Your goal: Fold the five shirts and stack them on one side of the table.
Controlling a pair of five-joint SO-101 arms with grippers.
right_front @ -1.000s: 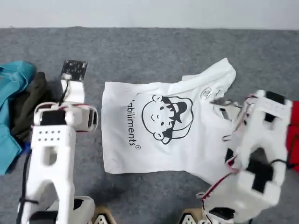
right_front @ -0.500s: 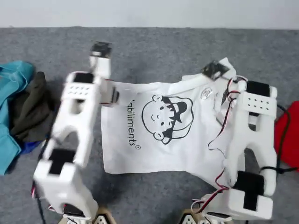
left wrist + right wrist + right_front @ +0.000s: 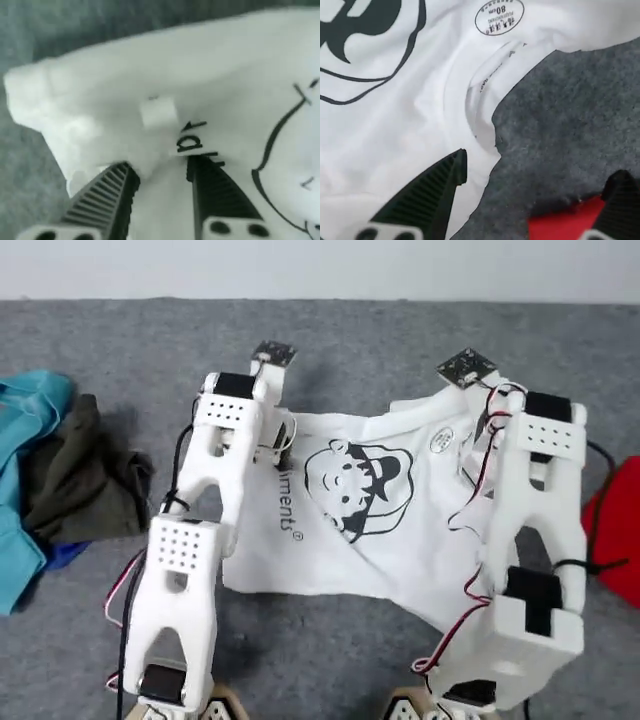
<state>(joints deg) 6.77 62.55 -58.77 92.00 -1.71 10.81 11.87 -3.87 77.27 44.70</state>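
A white shirt (image 3: 370,540) with a black cartoon print lies spread in the middle of the grey table. My left gripper (image 3: 278,445) is at its far left corner. In the left wrist view the cloth (image 3: 165,75) is bunched up and a fold of it lies between the two part-open fingers of this gripper (image 3: 162,167). My right gripper (image 3: 478,435) hovers over the collar at the shirt's right side. It stands open (image 3: 542,165), one finger over the white cloth (image 3: 395,115), the other beyond the collar edge above the table.
A red shirt (image 3: 615,530) lies at the right table edge, close to the right arm, and its corner (image 3: 560,225) lies beside the open fingers. At the left edge is a pile with a teal shirt (image 3: 25,410) and a dark olive one (image 3: 70,480).
The left arm swung from the table's left side onto the shirt's far left corner and pressed down on it; the cloth bunched and shifted. The right arm moved forward over the collar.
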